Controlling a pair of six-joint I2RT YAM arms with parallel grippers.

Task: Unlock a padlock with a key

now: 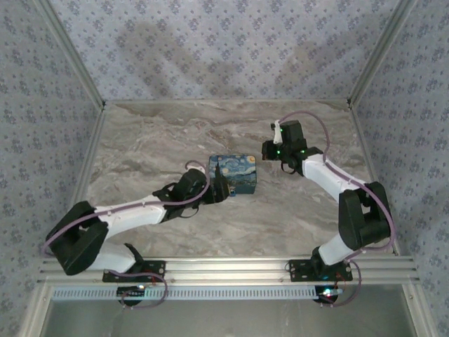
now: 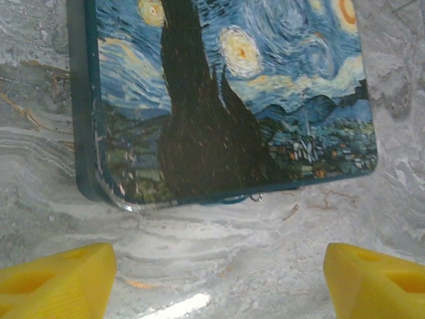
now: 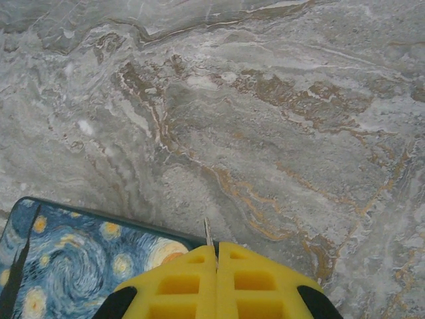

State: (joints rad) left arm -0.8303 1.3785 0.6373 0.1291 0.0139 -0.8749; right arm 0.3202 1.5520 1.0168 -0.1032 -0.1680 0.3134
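No text, no labels — nothing legible

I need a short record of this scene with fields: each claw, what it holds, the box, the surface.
left claw: open, fingers wide apart, empty, facing the painted box
right claw: shut on a thin metal piece, maybe the key
painted box: lies flat, between the two claws
small metal ring: at the box's edge nearest the left claw
surface: marble-patterned table
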